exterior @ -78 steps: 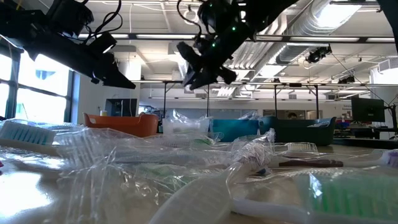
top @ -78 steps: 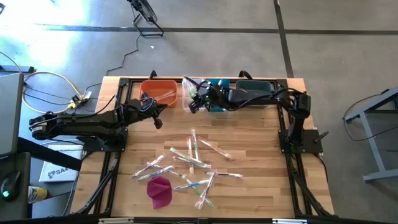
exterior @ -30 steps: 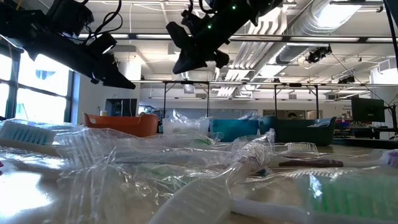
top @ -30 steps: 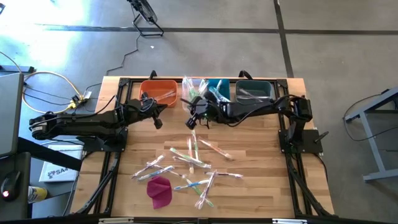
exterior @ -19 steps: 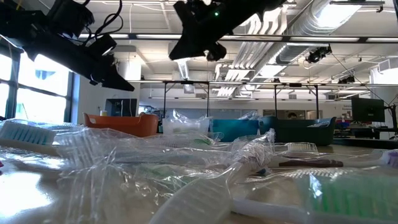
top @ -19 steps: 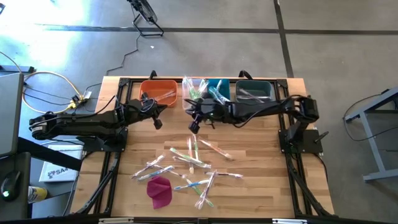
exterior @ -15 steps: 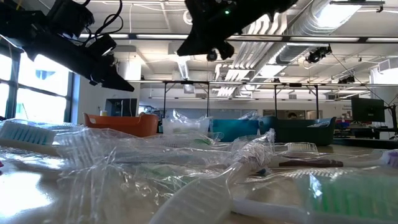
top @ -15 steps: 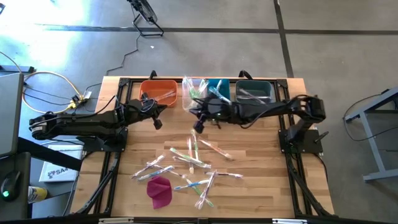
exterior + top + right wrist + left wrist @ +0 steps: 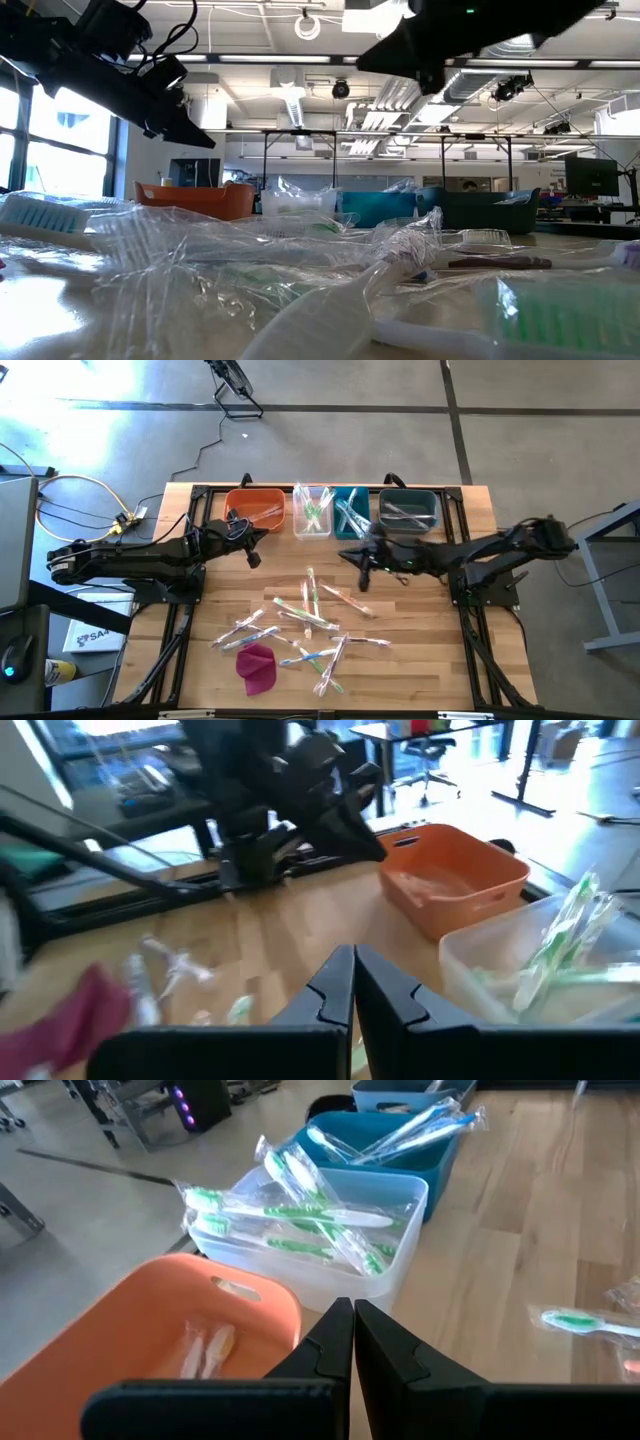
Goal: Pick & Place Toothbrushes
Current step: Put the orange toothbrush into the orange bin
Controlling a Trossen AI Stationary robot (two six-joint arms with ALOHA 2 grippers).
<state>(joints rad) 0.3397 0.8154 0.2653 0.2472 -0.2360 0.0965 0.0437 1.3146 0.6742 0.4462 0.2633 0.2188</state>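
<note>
— What's just changed?

— The right gripper [image 9: 362, 574] has pulled back from over the clear bin [image 9: 312, 523] and swung out above the surface [image 9: 420, 650], on the side of the pile nearest the bins. Its jaws are pressed together with nothing between them. I'd say a delivery is finished and it's heading back for another.

— And the left one?

— The left gripper [image 9: 252, 556] hangs just in front of the orange bin [image 9: 254, 507], same as a moment ago. Jaws shut, empty too.

— Where are the toothbrushes?

— Most of the toothbrushes [image 9: 300, 625] lie scattered mid-surface, on the near side of the bins, with a magenta cloth [image 9: 257, 665] at the pile's left edge. Some are already sorted: green ones in the clear bin, blue in the teal bin [image 9: 350, 515] beside it, a few in the dark bin [image 9: 408, 510].

— Which way do the loose ones point?

— Every way. All lie flat. The one closest to the right gripper [image 9: 347, 600] has its long axis slanting from the bins down to the right; the pair beside it [image 9: 309, 592] run almost straight away from the bins. Which end carries the bristles I can't make out from above.
</note>
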